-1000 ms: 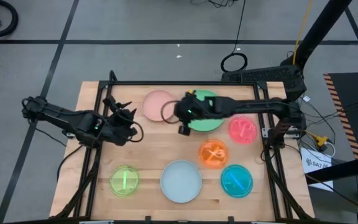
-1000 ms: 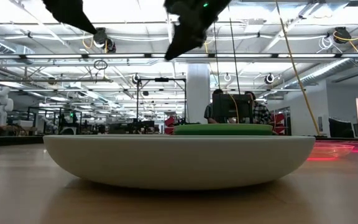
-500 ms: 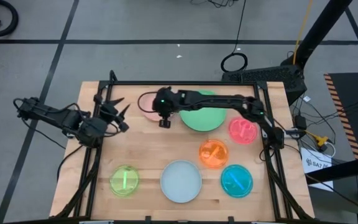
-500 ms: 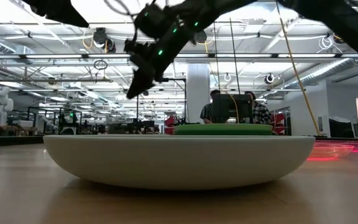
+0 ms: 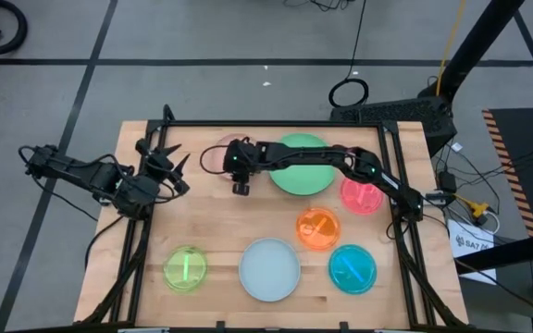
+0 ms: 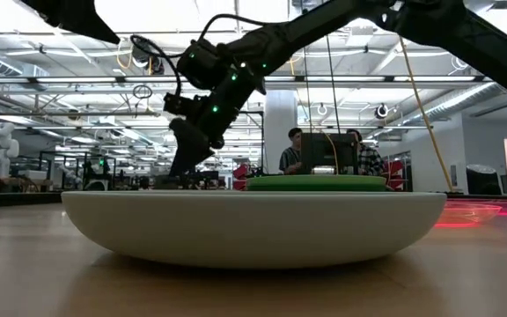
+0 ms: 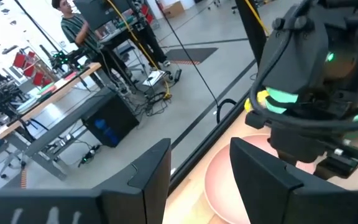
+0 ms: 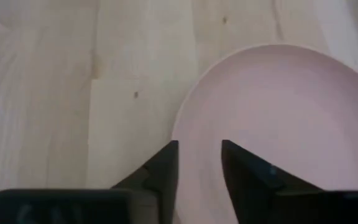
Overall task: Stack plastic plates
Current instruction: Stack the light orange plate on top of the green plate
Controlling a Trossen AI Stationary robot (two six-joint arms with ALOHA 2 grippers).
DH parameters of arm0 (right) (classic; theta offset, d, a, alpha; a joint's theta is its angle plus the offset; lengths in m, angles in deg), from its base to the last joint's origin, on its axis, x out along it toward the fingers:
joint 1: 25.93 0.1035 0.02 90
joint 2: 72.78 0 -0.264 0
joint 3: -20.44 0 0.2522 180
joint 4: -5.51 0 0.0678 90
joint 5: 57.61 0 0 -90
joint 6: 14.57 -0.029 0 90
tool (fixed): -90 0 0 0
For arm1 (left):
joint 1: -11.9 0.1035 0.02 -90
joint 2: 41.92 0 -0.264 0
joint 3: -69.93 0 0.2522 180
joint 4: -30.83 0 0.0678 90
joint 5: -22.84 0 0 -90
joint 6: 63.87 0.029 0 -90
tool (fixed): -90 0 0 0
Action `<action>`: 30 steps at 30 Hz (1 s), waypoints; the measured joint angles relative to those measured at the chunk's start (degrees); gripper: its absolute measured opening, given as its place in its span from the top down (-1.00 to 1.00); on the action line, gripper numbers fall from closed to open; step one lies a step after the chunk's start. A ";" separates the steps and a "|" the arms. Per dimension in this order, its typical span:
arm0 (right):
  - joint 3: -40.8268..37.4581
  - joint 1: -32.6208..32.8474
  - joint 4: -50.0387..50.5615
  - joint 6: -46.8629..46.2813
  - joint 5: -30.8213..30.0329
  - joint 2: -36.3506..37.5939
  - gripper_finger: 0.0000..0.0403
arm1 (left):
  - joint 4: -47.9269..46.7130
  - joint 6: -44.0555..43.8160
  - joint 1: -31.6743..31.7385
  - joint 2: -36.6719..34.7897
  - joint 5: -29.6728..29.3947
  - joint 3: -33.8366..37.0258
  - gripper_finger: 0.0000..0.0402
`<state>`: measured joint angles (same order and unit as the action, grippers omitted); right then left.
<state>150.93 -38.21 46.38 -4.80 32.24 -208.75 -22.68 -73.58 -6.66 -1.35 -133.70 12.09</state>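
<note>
Right tool poised over the rim of the round pale pink plastic plate (image 8: 278, 118).

The right tool (image 5: 239, 166) hangs just over that plate's rim, fingers a little apart and straddling the edge, likely so it can pinch the lip and lift the plate for stacking. Just beside the pink plate lies the round mint green plastic plate (image 5: 303, 171); farther off on the wooden table (image 5: 220, 231) sit the translucent hot pink, orange, cyan and lime plates and the larger light blue one. The left tool (image 5: 160, 166) waits beside the pink plate, fingers apart.
</note>
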 joint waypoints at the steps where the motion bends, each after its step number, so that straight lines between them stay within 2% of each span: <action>1: -0.02 -0.03 0.32 -0.08 -0.07 -0.18 0.32 | -0.02 0.00 0.00 0.01 0.01 0.00 0.14; 7: -0.04 -0.10 -1.87 -1.19 0.05 -2.85 0.08 | -0.04 -0.02 0.02 0.01 -0.06 -0.02 0.14; 14: -0.11 -0.27 -2.81 -1.58 0.00 -4.56 0.08 | -0.11 0.00 0.07 0.01 -0.07 -0.01 0.14; 18: -0.11 -0.58 -4.09 -1.56 0.18 -5.25 0.22 | -0.13 0.00 0.07 0.01 -0.07 -0.02 0.14; 30: -0.07 -0.07 -7.16 3.34 -1.04 -5.23 0.94 | -0.39 -0.34 0.07 0.01 -0.07 -0.02 0.14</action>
<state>150.86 -38.28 39.22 -1.46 31.19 -213.98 -23.08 -73.92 -6.60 -1.34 -133.77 12.07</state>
